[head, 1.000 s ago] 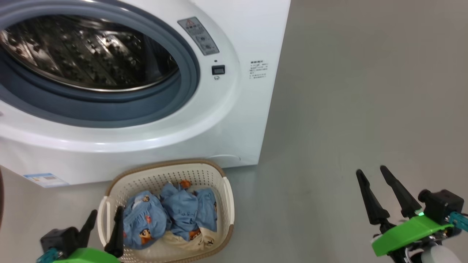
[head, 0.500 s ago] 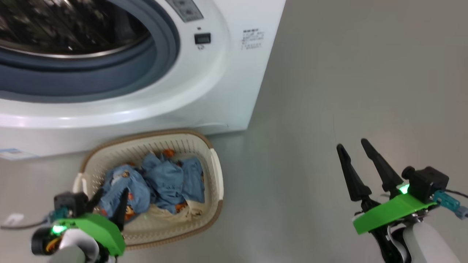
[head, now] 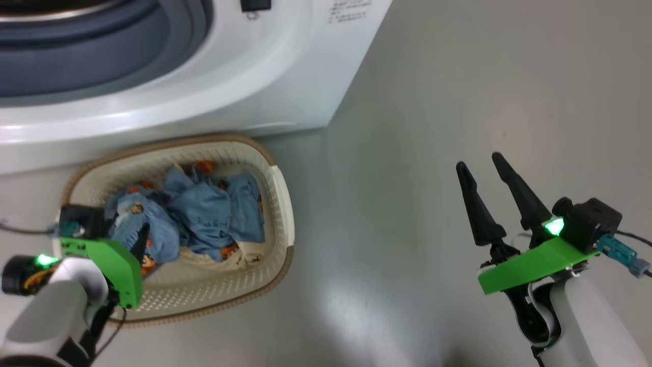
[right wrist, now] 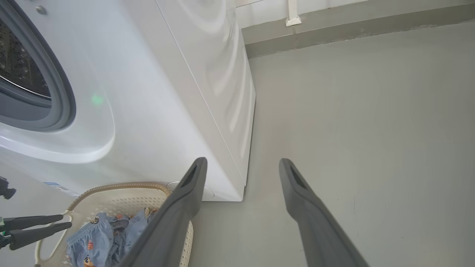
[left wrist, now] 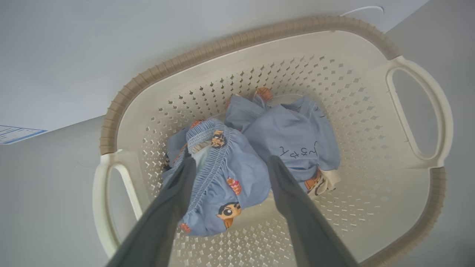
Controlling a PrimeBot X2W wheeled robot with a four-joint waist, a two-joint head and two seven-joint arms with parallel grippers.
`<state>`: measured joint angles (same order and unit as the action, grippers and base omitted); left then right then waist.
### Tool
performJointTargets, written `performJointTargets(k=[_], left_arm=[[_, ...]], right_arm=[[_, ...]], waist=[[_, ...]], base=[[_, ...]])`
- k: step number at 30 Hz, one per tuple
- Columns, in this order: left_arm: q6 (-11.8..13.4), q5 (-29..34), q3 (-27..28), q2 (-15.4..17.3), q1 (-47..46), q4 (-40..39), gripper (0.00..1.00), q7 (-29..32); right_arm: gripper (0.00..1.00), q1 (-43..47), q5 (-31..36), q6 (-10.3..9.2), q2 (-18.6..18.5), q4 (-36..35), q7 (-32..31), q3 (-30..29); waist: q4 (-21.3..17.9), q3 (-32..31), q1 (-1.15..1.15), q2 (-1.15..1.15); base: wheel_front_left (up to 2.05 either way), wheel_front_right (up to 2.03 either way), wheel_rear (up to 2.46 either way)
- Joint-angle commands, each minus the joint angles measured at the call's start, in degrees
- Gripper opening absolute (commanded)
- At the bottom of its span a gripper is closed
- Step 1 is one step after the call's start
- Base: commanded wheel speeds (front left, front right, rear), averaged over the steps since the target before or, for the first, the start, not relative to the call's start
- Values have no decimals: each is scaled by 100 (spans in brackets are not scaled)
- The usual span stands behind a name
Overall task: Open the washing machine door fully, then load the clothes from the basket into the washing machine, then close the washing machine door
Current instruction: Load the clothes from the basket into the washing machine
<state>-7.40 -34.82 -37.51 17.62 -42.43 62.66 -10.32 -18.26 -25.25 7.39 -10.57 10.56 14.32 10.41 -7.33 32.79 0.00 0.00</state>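
Observation:
The cream basket (head: 277, 204) stands on the floor against the front of the white washing machine (head: 265, 76), whose grey-blue gasket (head: 76, 61) is uncovered. The washing machine door is out of view. Light blue printed clothes (head: 204, 214) lie bunched in the basket over a cream piece. My left gripper (left wrist: 232, 160) points down into the basket (left wrist: 222, 48), open. Its fingers (left wrist: 178, 196) stand either side of a blue garment (left wrist: 222, 174) with an elastic band; I cannot tell if they touch it. My right gripper (head: 479, 160) hangs open above bare floor, well to the basket's right.
Grey floor (head: 433, 102) stretches to the right of the machine. In the right wrist view the machine's side (right wrist: 222, 92) runs back to a wall skirting (right wrist: 334, 33), and the left gripper (right wrist: 66, 220) shows over the basket (right wrist: 122, 187). A blue label (left wrist: 18, 133) sits low on the machine.
The head camera has tilted down, sliding the machine up the picture. My left gripper has moved from the basket's left rim to over the clothes. Both grippers stay open.

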Motion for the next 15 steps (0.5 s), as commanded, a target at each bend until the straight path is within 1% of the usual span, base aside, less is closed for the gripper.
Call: performJointTargets(k=[1, 7, 9, 15], left_arm=[[-9, -114, -33, 303, -172, 70, 100, 90], [-9, -320, -545, 463, -566, 240, 100, 314], [-9, -380, -801, 529, -714, 292, 100, 359], [-9, -512, -1075, 623, -959, 470, 100, 438]], right_arm=[[100, -7, 40, 10, 33, -148, 68, 135], [100, -132, 90, 10, 86, -199, 68, 165], [100, -183, 101, 10, 114, -229, 68, 173], [100, -251, 110, 10, 162, -288, 68, 190]], waist=[[-93, 362, 0, 0], [-130, 639, 0, 0], [-158, 759, 0, 0], [-217, 947, 0, 0]], base=[[0, 0, 0], [0, 0, 0], [0, 0, 0], [0, 0, 0]])
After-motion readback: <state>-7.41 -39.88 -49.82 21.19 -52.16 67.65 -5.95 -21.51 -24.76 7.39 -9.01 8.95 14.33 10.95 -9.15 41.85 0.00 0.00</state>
